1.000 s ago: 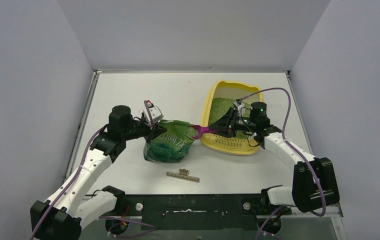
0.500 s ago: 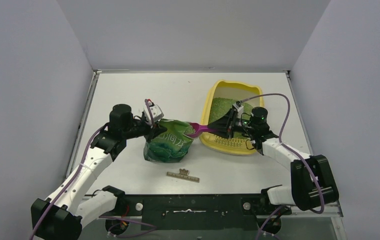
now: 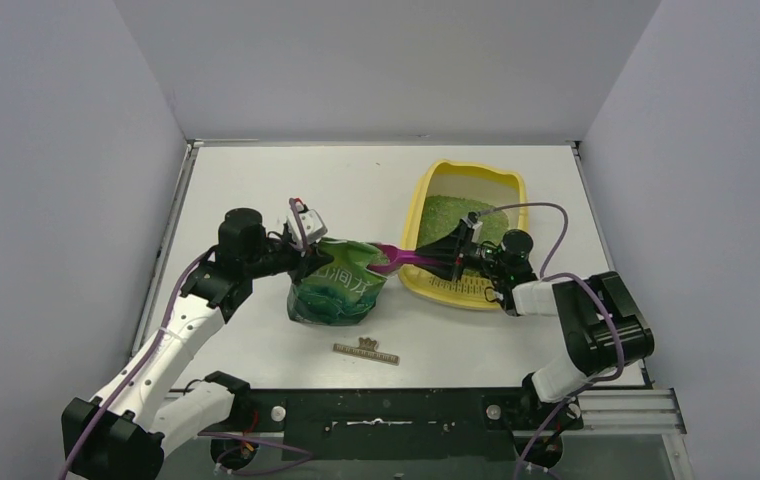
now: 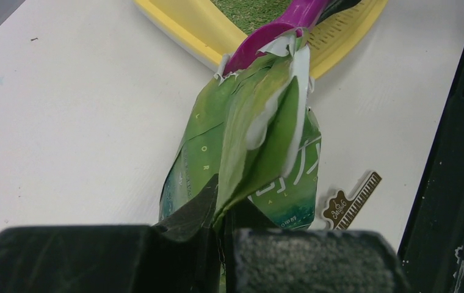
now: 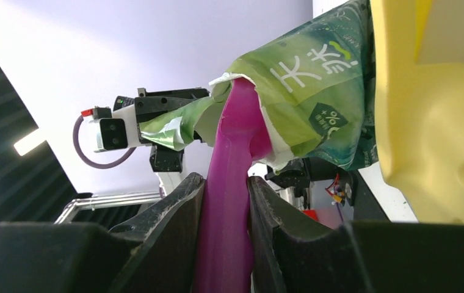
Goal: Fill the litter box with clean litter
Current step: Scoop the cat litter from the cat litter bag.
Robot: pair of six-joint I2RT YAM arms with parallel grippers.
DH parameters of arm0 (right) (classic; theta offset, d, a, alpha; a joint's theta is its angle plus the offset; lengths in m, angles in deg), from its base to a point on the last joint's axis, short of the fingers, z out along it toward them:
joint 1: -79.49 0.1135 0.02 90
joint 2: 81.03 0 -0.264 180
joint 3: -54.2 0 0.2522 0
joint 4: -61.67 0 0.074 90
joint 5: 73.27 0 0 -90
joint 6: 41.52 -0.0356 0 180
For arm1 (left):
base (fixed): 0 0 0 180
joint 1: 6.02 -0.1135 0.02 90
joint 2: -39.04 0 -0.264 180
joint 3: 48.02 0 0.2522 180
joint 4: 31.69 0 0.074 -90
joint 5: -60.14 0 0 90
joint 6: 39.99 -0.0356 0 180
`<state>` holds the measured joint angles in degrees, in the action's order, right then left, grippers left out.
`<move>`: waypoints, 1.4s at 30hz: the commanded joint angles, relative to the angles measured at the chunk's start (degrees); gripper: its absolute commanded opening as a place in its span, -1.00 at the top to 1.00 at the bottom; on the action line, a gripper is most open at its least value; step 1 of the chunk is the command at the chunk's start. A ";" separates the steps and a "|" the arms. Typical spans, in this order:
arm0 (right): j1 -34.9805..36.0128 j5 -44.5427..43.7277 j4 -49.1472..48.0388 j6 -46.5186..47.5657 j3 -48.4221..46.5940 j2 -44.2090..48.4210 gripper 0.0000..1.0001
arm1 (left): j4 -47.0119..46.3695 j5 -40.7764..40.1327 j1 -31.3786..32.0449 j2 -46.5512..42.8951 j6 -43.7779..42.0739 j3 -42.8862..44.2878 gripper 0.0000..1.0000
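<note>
I read the left gripper [image 4: 220, 210] clenched on the top edge of the green bag [image 3: 339, 285]. The magenta scoop [image 3: 401, 257] enters the bag mouth; the right gripper [image 5: 224, 189] grasps its handle. The litter box [image 3: 471, 168] sits just right of the bag, holding clean litter [image 3: 451, 212].

From overhead I see my left tool [image 3: 306, 243] pinching the top edge of the green bag [image 3: 339, 288], which stands on the bench [image 3: 256, 190]. My right tool [image 3: 453, 262] grips the magenta scoop [image 3: 406, 258] across the litter box [image 3: 469, 168] rim, its bowl at the bag's mouth. Clean litter [image 3: 446, 212] lies inside the box.
</note>
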<state>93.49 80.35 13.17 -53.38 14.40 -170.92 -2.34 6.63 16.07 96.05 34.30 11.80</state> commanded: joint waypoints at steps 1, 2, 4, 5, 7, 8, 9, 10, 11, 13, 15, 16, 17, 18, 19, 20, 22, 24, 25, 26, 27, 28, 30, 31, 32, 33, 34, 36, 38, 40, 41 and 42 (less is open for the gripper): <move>1.97 -2.19 -2.83 3.04 -2.37 3.10 1.00 | -1.26 1.46 0.06 -1.24 -0.64 2.08 1.00; 3.83 -2.75 2.43 6.59 -4.02 3.72 1.00 | -1.27 1.54 0.06 -1.10 -0.64 2.30 1.00; 6.38 -3.36 12.12 12.73 -6.99 5.52 1.00 | -1.01 1.50 -0.07 -0.85 -0.64 2.58 1.00; 6.49 -3.01 16.57 16.45 -7.85 6.91 1.00 | -0.73 1.53 -0.06 -0.80 -0.64 2.62 1.00; 4.03 -2.33 26.11 22.03 -8.87 9.96 1.00 | -0.54 1.56 -0.20 -0.99 -0.73 2.55 1.00; 2.72 -2.40 30.53 24.32 -9.09 11.59 1.00 | -0.64 1.54 -0.20 -1.24 -0.69 2.40 1.00; 2.10 -2.39 33.29 25.87 -9.40 12.69 1.00 | -0.84 1.53 -0.20 -1.35 -0.73 2.25 1.00; 2.06 -2.17 34.64 26.63 -9.75 13.32 1.00 | -0.94 1.53 -0.20 -1.31 -0.73 2.13 1.00; 2.63 -1.87 34.82 26.74 -10.12 13.51 1.00 | -1.14 1.55 -0.16 -1.33 -0.73 2.10 1.00; 3.38 -0.85 34.58 26.57 -10.46 13.29 1.00 | -1.34 1.73 -0.20 -0.94 -0.60 2.31 1.00; 2.17 0.22 34.39 26.23 -9.61 13.99 1.00 | -0.91 1.83 -0.29 -0.71 -0.63 2.61 1.00; 1.50 -0.33 34.14 25.79 -9.15 14.45 1.00 | -0.76 1.74 -0.29 -0.79 -0.64 2.66 1.00; 1.47 -0.86 34.18 25.72 -9.48 14.47 1.00 | -0.79 1.80 -0.29 -0.91 -0.64 2.51 1.00; 2.71 -0.93 34.51 25.98 -10.35 13.93 1.00 | -1.11 1.97 -0.29 -0.94 -0.58 2.32 1.00; 4.09 -0.57 35.19 26.59 -11.75 13.34 1.00 | -1.56 2.14 -0.29 -0.83 -0.35 2.20 1.00; 4.86 -0.11 36.61 27.53 -12.74 13.25 1.00 | -1.65 2.24 -0.29 -0.72 -0.26 2.30 1.00; 2.93 0.11 41.10 30.09 -12.80 14.83 1.00 | -0.93 2.13 -0.29 -0.63 -0.43 2.74 1.00; -0.11 0.69 41.35 29.93 -12.09 16.02 1.00 | -0.36 1.65 -0.29 -1.02 -0.62 2.53 1.00; -0.28 1.48 39.94 28.87 -12.02 16.04 1.00 | -0.57 1.50 -0.29 -1.17 -0.71 2.28 1.00; -0.25 2.18 38.32 27.71 -11.95 16.02 1.00 | -0.90 1.52 -0.29 -1.31 -0.70 2.06 1.00; -0.51 2.61 37.95 27.47 -11.85 16.25 1.00 | -1.26 1.48 -0.29 -1.32 -0.65 1.91 1.00; -0.99 3.24 39.08 28.29 -11.95 16.60 1.00 | -1.32 1.48 -0.29 -1.22 -0.64 2.00 1.00; -1.64 4.24 43.52 31.41 -12.64 17.24 1.00 | -1.25 1.28 -0.28 -1.08 -0.64 2.13 1.00; -1.62 4.74 45.54 32.83 -13.02 17.45 1.00 | -1.30 1.15 -0.23 -0.98 -0.64 2.16 1.00; -1.67 5.17 46.51 33.48 -13.22 17.65 1.00 | -1.43 1.20 -0.24 -0.96 -0.64 2.12 1.00; -1.83 5.42 47.06 33.77 -13.24 18.15 1.00 | -1.62 1.33 -0.28 -0.82 -0.57 2.10 1.00; -2.03 5.63 47.90 34.25 -13.31 18.55 1.00 | -1.78 1.43 -0.29 -0.62 -0.49 2.10 1.00; -2.45 6.10 49.84 35.49 -13.62 19.12 1.00 | -1.88 1.52 -0.29 -0.43 -0.40 2.18 1.00; -2.95 6.39 50.81 36.16 -13.96 19.72 1.00 | -1.88 1.48 -0.29 -0.39 -0.35 2.19 1.00; -3.54 6.62 51.13 36.21 -14.04 20.13 1.00 | -1.84 1.48 -0.28 -0.35 -0.30 2.14 1.00; -3.78 6.83 51.41 36.29 -14.08 20.20 1.00 | -1.88 1.49 -0.29 -0.34 -0.29 2.11 1.00; -4.11 6.97 51.63 36.30 -14.04 20.39 1.00 | -1.88 1.48 -0.29 -0.34 -0.27 2.10 1.00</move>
<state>90.34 83.12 64.27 -18.57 3.16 -153.26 -2.08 7.02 15.93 95.90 34.33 11.82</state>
